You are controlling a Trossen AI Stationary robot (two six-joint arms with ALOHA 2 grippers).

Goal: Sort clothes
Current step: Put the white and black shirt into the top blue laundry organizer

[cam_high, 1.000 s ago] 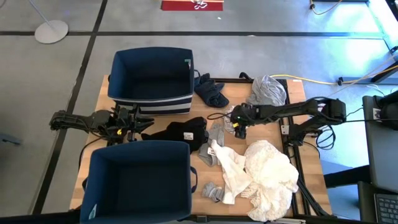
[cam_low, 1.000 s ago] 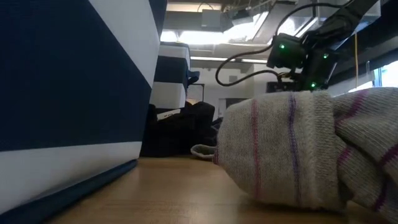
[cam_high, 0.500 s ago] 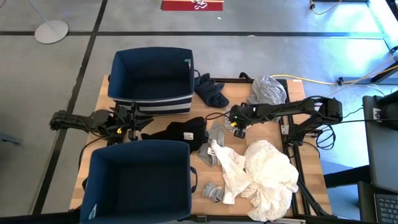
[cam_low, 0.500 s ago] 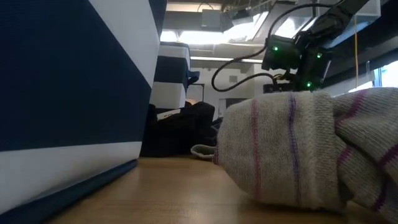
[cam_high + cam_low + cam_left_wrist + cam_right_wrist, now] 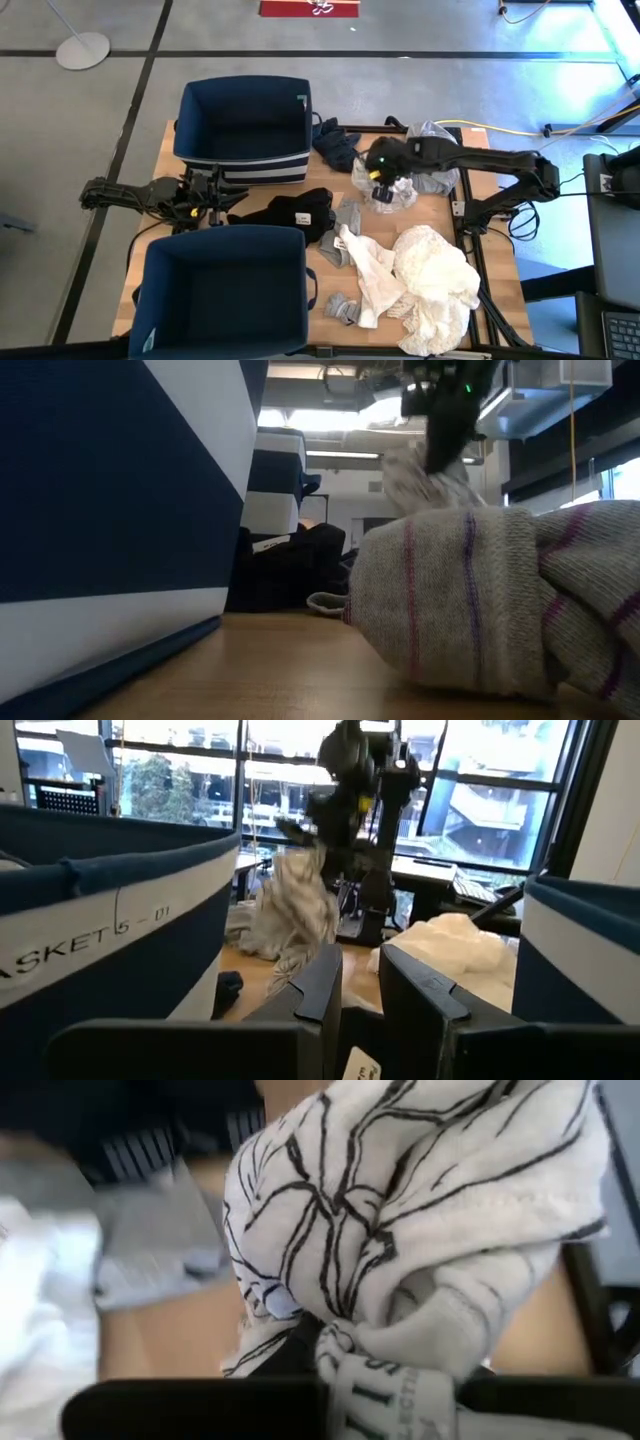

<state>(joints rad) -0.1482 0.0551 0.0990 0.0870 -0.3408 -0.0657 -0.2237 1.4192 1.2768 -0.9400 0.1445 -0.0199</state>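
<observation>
Right tool point(image 5: 379, 178), raised above the table point(image 5: 480, 205), grips the patterned garment point(image 5: 388, 190).

The bench point(image 5: 160, 160) is bare wood, smooth and matt, with a pale grain. The two bins point(image 5: 245, 125) are navy woven cloth with white bands. The held garment point(image 5: 420, 1210) is soft white knit with thin black lines. The sock point(image 5: 480, 600) by the near edge is coarse ribbed knit. Both arms point(image 5: 130, 195) look like matt dark plastic or metal.
</observation>
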